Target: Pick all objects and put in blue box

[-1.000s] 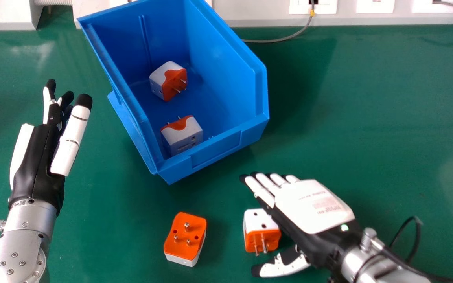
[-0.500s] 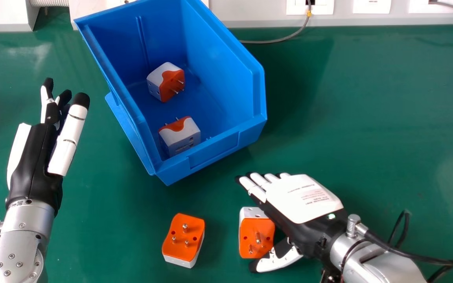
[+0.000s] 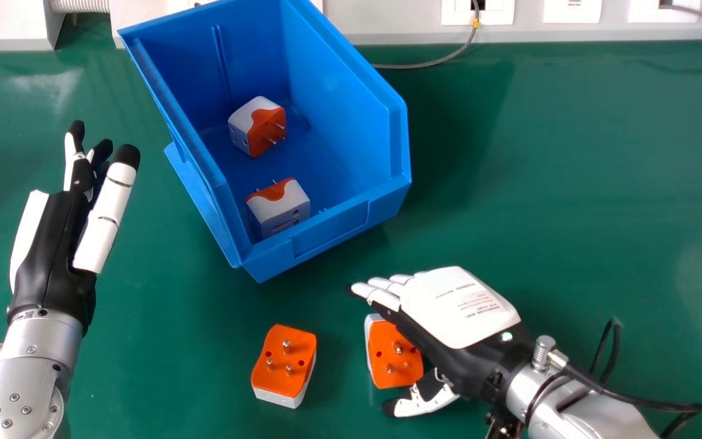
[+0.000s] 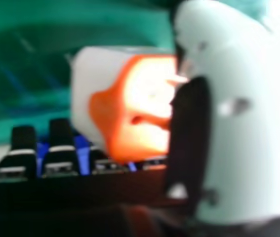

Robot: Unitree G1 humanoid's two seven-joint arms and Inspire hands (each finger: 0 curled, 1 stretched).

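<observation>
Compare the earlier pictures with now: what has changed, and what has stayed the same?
The right robot hand has moved leftward. The plug adapter beside it has shifted left and tipped, its orange pin face turned more upward; nothing is visibly gripped or let go. The left robot hand, blue box, two adapters inside and left table adapter stayed put.

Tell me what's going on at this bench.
The robot is gathering plug adapters into a blue box. Two adapters, one farther back and one nearer, already lie inside. Its right hand is at an orange-and-white adapter on the table, between fingers and thumb, the fingers fairly straight; whether it grips yet I can't tell. Another adapter lies beside it, prongs up. The left hand is open at the left, holding nothing.
</observation>
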